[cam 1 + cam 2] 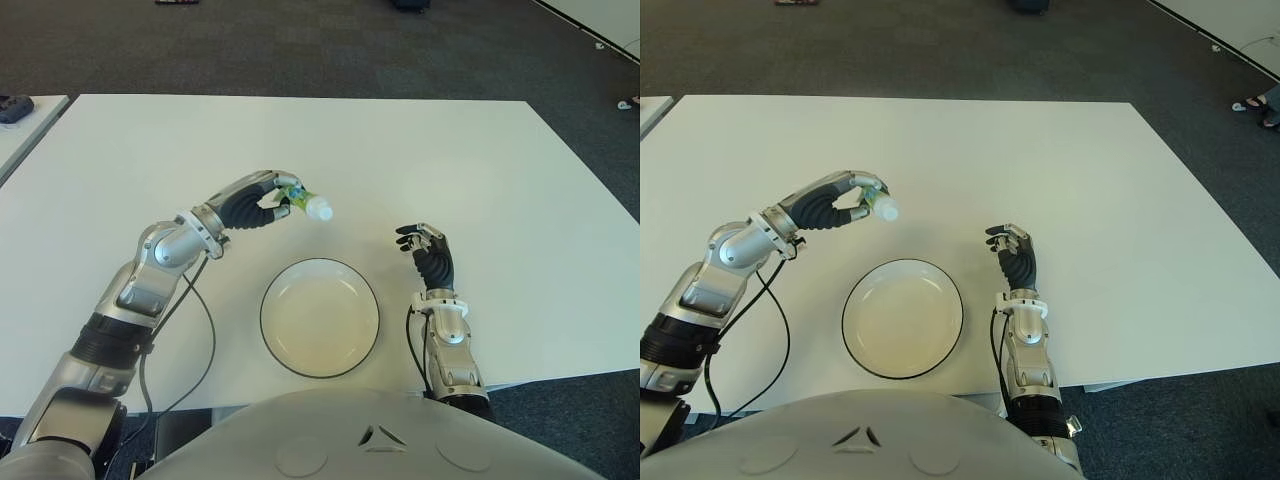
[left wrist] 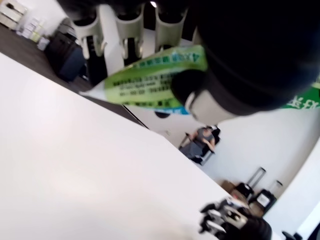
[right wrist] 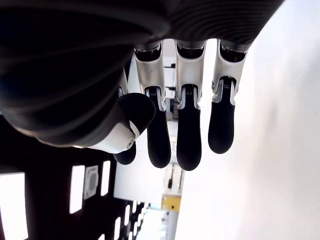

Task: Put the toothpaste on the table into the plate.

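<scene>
My left hand [image 1: 270,200] is shut on a small green toothpaste tube [image 1: 300,198] with a white cap [image 1: 319,208], holding it above the white table [image 1: 400,160], a little beyond the far left of the plate. In the left wrist view the tube [image 2: 150,80] lies pinched between thumb and fingers. The white plate [image 1: 320,317] with a dark rim sits near the table's front edge, with nothing in it. My right hand [image 1: 428,250] shows to the right of the plate, fingers relaxed and holding nothing.
Dark carpet surrounds the table. Another white table's corner [image 1: 25,125] shows at the far left with a dark object [image 1: 15,107] on it. A cable [image 1: 205,330] hangs from my left arm near the plate.
</scene>
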`<state>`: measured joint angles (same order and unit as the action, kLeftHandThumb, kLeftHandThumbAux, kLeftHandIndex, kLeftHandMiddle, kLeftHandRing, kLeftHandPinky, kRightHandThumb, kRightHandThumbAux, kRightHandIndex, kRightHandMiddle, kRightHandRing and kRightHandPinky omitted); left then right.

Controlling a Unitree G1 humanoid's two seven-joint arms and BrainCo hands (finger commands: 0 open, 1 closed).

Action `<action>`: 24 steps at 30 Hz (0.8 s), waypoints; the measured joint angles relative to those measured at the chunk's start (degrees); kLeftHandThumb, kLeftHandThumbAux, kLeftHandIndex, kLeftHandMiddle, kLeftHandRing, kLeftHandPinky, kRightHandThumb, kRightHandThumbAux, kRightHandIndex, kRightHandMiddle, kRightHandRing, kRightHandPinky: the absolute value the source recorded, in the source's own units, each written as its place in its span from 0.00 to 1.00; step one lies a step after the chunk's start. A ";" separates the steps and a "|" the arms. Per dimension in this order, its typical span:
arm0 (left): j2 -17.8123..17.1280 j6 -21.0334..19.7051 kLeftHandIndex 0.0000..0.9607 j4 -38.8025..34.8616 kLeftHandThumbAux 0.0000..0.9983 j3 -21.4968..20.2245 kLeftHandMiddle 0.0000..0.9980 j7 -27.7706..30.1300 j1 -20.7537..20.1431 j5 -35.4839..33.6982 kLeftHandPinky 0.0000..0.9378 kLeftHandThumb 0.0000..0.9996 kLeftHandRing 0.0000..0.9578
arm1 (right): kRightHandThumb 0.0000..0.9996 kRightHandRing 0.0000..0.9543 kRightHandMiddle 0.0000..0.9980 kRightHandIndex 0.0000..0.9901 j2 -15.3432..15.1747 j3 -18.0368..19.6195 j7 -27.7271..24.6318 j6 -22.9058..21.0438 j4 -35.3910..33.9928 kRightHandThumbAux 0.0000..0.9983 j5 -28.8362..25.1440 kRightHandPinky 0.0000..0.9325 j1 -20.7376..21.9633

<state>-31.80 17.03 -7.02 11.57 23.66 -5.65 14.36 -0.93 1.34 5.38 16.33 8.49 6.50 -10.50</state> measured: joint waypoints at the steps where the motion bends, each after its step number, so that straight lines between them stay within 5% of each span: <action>1: -0.23 0.68 0.46 -0.71 0.71 0.29 0.90 0.66 0.44 -0.11 0.91 0.72 0.91 | 0.85 0.51 0.45 0.48 -0.01 0.01 0.00 0.00 0.00 0.68 0.00 0.51 0.00; 15: -4.12 8.23 0.46 -6.40 0.71 6.92 0.88 8.81 5.48 2.08 0.92 0.71 0.89 | 0.85 0.51 0.45 0.48 -0.09 0.22 0.00 -0.12 -0.05 0.68 -0.09 0.51 -0.03; 24: -4.74 15.38 0.46 0.72 0.71 13.23 0.86 10.72 3.71 7.75 0.88 0.71 0.88 | 0.85 0.51 0.45 0.48 -0.01 0.17 -0.06 -0.13 -0.03 0.68 -0.09 0.50 0.01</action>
<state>-36.54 32.41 -6.30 24.80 34.38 -1.94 22.11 -0.94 1.51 5.32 16.20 8.46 6.41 -10.49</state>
